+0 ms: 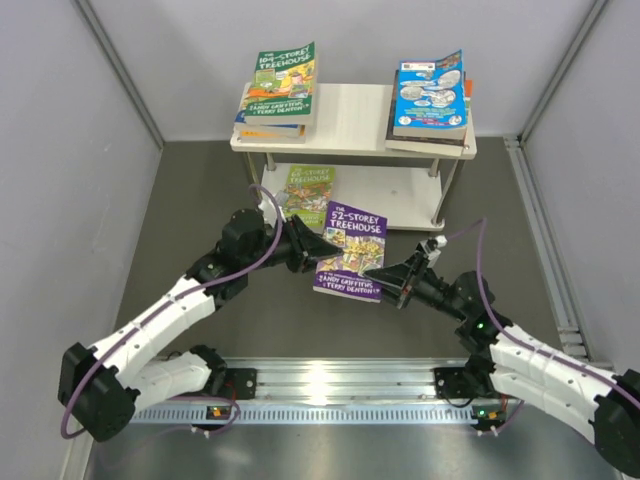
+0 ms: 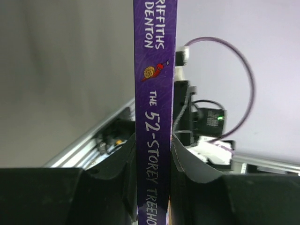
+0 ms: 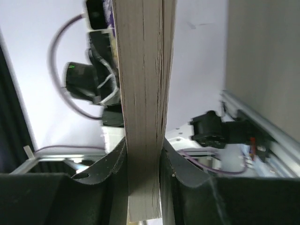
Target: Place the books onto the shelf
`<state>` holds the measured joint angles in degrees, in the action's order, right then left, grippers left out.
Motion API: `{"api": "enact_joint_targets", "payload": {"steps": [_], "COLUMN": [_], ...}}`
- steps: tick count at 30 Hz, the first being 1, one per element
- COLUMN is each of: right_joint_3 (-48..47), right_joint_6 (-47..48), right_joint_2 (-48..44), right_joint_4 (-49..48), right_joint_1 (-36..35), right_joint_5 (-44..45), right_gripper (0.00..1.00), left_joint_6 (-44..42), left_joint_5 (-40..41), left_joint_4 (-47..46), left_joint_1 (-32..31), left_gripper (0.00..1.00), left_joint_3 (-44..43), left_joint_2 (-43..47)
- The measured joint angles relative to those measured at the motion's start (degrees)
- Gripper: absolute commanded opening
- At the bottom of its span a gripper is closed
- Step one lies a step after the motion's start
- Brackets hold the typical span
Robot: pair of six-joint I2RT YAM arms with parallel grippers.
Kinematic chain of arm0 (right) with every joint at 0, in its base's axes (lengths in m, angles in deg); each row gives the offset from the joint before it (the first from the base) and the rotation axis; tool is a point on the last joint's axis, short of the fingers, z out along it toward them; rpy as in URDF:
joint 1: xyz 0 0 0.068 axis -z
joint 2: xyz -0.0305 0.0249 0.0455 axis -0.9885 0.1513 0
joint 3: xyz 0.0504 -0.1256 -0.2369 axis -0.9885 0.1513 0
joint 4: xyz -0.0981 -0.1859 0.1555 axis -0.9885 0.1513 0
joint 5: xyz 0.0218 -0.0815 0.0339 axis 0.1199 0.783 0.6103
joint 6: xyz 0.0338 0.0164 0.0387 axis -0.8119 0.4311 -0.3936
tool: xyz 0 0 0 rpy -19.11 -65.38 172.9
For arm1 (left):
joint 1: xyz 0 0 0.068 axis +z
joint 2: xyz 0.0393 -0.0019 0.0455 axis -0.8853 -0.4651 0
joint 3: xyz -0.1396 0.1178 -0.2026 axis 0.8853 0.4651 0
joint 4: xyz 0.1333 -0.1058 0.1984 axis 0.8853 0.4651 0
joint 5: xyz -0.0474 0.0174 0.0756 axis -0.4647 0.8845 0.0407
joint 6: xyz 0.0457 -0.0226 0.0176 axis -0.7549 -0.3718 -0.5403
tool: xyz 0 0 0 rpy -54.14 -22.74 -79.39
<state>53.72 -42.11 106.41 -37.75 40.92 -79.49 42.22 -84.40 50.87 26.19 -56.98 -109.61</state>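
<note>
purple book (image 1: 351, 243), clamped between left fingers (image 2: 121, 165), right fingers (image 3: 116, 165)

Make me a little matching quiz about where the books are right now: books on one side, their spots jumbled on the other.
Books:
1. purple book
2. dark green book
3. blue book
4. lime book

Places:
A. lying topmost at the right end of the shelf
B. low down at the shelf's bottom board
C. pinched between the left gripper and the right gripper
D. lying topmost at the shelf's left end

Pairs: 1-C, 2-D, 3-A, 4-B
</note>
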Motion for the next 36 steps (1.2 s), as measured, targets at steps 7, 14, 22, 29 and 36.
{"api": "enact_joint_targets", "payload": {"steps": [7,14,22,29,36], "right_joint_3": [-9.8,-10.4,-19.8,-33.5,-42.9], "right_joint_6": [10.9,13.6,20.9,29.1,32.7], "right_joint_2": [-2.8,-2.2,4.5,19.1,28.5], "right_joint_4": [23.9,28.9,39.6,49.4,48.6], "right_joint_1": [-0.6,-0.9,-0.7,-0.7,-0.7], "right_joint_5": [-1.4,-2.4,-0.8,3.6,4.2], "right_gripper": [0.19,0.0,0.0,0.0,0.0], "left_joint_6": [-10.2,-12.7,-17.9,-21.8,-22.3], "left_joint_5": [2.4,2.4,8.5,21.3,29.7], "left_joint_4": [14.7,19.5,27.3,41.9,51.5], "left_joint_1": [-0.3,-0.8,-0.2,0.8,0.8], "left_gripper": [0.0,0.0,0.98,0.98,0.98], "left_joint_3": [-5.4,-5.4,-7.4,-11.8,-15.5], "left_joint_2": [0.9,1.2,1.7,8.3,16.3]}}
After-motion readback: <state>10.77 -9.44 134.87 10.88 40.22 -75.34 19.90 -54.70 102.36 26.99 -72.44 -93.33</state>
